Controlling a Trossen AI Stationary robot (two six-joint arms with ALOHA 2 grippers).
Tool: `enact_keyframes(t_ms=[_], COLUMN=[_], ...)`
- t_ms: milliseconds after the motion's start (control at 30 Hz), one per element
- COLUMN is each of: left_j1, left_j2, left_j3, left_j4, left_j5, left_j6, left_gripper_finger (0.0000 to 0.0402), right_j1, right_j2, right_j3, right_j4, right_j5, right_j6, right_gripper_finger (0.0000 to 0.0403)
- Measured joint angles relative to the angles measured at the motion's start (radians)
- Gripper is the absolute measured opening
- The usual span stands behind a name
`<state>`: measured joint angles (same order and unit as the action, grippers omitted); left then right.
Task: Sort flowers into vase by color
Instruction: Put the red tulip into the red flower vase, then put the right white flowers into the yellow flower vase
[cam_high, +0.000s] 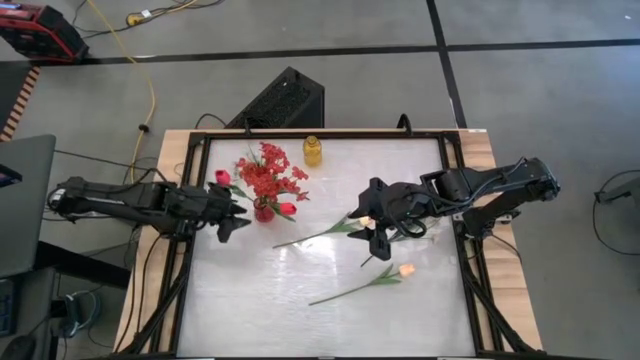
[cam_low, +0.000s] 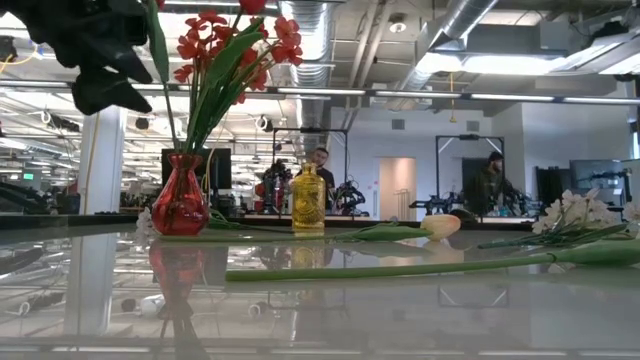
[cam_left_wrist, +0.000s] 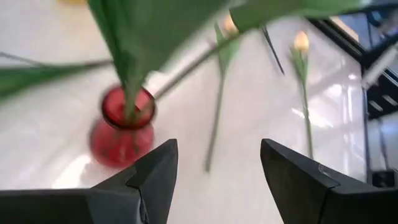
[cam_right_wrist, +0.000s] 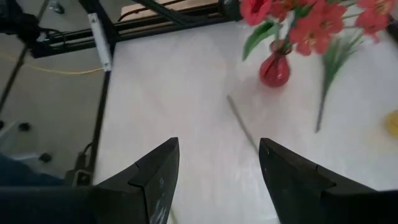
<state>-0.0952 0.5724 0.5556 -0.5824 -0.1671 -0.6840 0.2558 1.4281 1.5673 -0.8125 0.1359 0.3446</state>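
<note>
A red glass vase (cam_high: 263, 211) (cam_low: 181, 203) (cam_left_wrist: 120, 129) (cam_right_wrist: 275, 70) stands at the table's far left and holds red blossom sprays (cam_high: 268, 172) and red tulips (cam_high: 287, 208). A small yellow vase (cam_high: 313, 150) (cam_low: 307, 200) stands behind it, with no flowers in it. Two cream tulips lie flat on the table, one (cam_high: 322, 234) (cam_low: 440, 226) at the middle and one (cam_high: 375, 283) nearer. A white spray (cam_low: 572, 216) lies to the right. My left gripper (cam_high: 238, 220) (cam_left_wrist: 217, 149) hovers open just left of the red vase. My right gripper (cam_high: 368, 238) (cam_right_wrist: 217, 149) hovers open above the middle tulip's head end.
A black frame (cam_high: 190, 150) runs around the glossy white table top. A black box (cam_high: 282, 100) sits beyond the far edge. In the low view people stand in the room behind. Bare table lies along the near edge (cam_high: 250, 320).
</note>
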Motion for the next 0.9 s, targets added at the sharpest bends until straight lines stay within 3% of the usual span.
enact_keyframes(t_ms=[200, 567, 733, 900], left_j1=[0.000, 0.000, -0.031, -0.168], left_j2=[0.012, 0.013, 0.037, 0.123], left_j3=[0.020, 0.262, 0.317, 0.309], left_j4=[-0.026, -0.088, 0.116, 0.334], left_j5=[0.117, 0.327, 0.365, 0.279], left_j6=[-0.015, -0.020, 0.005, 0.137], left_gripper_finger=[0.0218, 0.0218, 0.0218, 0.0218], right_j1=[0.010, 0.105, 0.160, 0.174], right_j2=[0.000, 0.000, 0.001, 0.002], right_j3=[0.000, -0.017, -0.134, -0.280], right_j4=[-0.073, -0.113, -0.107, -0.120], right_j5=[-0.066, -0.058, -0.059, -0.062], right_j6=[0.048, 0.056, 0.042, 0.197], right_gripper_finger=[0.0248, 0.0248, 0.0248, 0.0248])
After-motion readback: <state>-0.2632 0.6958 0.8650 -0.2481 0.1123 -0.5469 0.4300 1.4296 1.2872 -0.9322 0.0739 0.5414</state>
